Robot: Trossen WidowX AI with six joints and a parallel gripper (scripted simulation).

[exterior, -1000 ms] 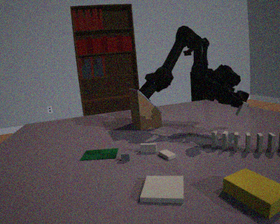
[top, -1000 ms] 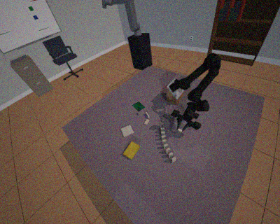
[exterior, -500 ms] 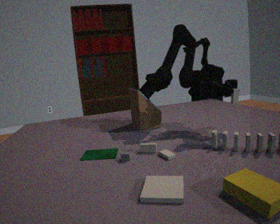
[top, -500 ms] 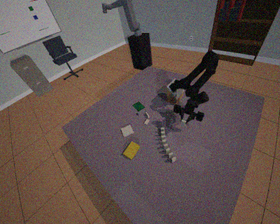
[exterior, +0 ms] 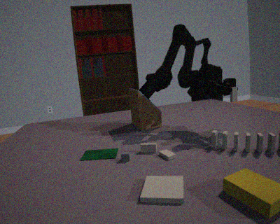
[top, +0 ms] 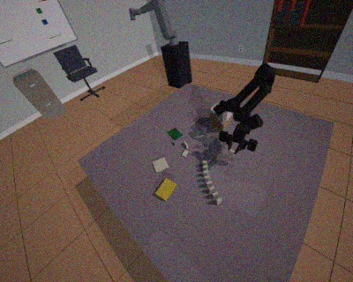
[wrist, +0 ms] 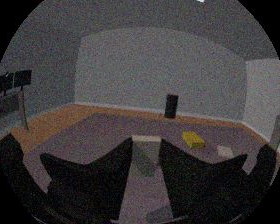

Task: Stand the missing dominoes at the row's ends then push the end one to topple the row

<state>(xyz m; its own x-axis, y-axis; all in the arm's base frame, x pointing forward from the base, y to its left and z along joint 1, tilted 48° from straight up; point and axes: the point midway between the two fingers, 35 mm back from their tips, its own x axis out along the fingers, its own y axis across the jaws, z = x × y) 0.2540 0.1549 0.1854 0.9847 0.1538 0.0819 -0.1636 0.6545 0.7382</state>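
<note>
A curved row of standing white dominoes is on the purple mat; the wrist view does not show it. My gripper is shut on a white domino. The held domino looks upright in the exterior view, raised behind the row's left end; the wrist view shows it between the fingertips. Two more white dominoes lie on the mat left of the row: one and, close beside it, another.
A yellow block and a white square slab lie left of the row in the top view. A green plate and small dark cube lie farther off. A wooden wedge stands near the arm's base.
</note>
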